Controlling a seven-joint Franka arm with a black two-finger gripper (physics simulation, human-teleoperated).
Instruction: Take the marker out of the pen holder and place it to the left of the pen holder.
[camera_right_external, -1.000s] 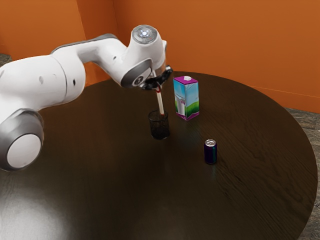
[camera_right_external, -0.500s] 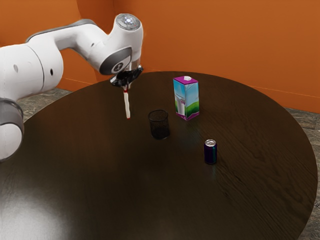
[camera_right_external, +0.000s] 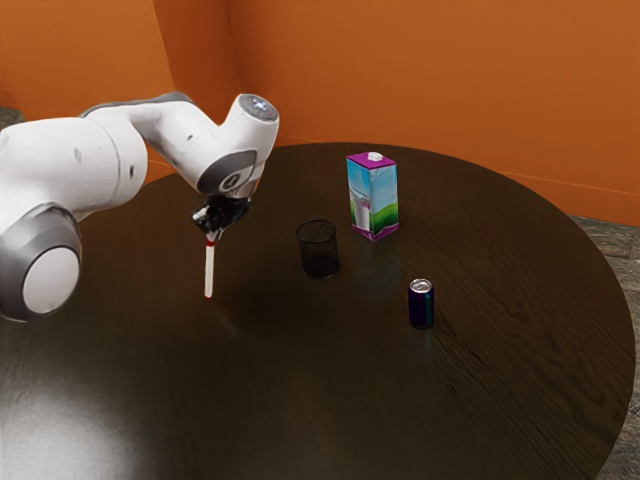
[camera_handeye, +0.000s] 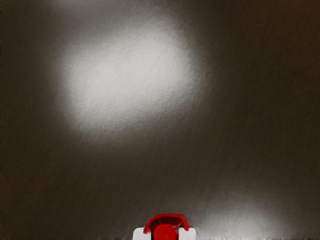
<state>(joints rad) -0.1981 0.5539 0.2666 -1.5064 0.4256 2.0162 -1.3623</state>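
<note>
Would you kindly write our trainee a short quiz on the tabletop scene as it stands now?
1. True or false: the gripper is holding the marker outside the pen holder.

2. Multiple choice: in the exterior view, where is the marker relative to the pen holder?
a) to the view's right
b) to the view's left
c) inside it

3. Fill in the blank: the top of the carton is mostly ____ in colour.

Key: 1 true; 2 b; 3 purple

Dark wooden table, black pen holder, upright carton, dark can
</note>
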